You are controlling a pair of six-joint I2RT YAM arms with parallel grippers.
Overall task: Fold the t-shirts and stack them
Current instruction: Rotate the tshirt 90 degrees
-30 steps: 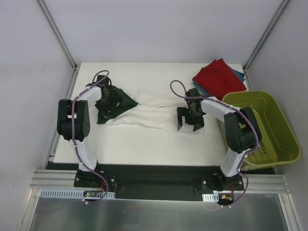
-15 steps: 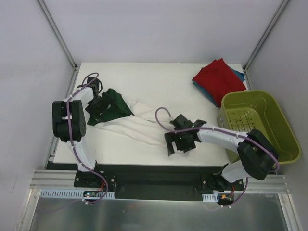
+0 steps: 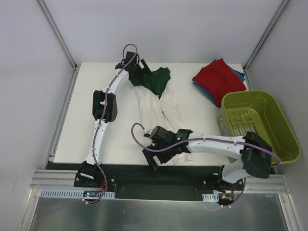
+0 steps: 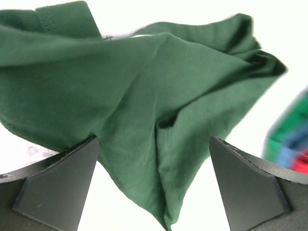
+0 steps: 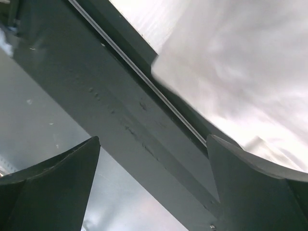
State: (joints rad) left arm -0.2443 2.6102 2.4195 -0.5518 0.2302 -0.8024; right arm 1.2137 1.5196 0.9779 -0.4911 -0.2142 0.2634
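The cream-white t-shirt lies stretched from the back of the table to its front edge. Its dark green sleeve is bunched at the back. My left gripper is at that sleeve; in the left wrist view the gripper stands open with the green cloth between its fingers. My right gripper is at the shirt's front end, open, over the table's front edge; white cloth shows beside it. The folded red t-shirt lies on the teal-blue one at the back right.
The olive-green basket stands at the right edge of the table. The black front rail of the table runs under my right gripper. Grey walls enclose the table on three sides.
The left arm swung from the left side to the far back with the green sleeve. The right gripper moved to the front edge. The white shirt turned from crosswise to front-to-back.
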